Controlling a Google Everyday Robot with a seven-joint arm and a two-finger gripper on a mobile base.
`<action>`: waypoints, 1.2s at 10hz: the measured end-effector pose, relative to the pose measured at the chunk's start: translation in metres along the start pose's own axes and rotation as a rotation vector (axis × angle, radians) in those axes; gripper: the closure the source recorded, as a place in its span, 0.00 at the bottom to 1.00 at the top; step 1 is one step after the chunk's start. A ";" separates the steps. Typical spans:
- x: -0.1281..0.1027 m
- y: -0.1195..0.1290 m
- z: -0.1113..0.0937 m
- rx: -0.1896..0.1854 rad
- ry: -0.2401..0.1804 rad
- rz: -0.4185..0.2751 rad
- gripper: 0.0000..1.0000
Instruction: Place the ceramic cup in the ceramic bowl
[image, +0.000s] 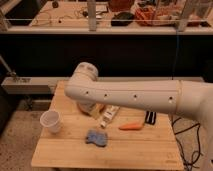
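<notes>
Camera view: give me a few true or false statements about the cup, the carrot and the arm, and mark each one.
1. The white cup stands upright on the table. True.
2. The gripper holds the cup. False: the cup stands free, and the gripper is hidden behind the arm.
3. The carrot lies left of the cup in the picture. False: it lies to the cup's right.
4. A blue item lies between cup and carrot. True.
</notes>
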 end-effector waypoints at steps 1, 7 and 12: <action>0.000 0.000 0.001 -0.002 0.000 -0.008 0.20; -0.021 -0.022 0.005 0.011 -0.033 -0.079 0.20; -0.035 -0.038 0.007 0.010 -0.062 -0.152 0.20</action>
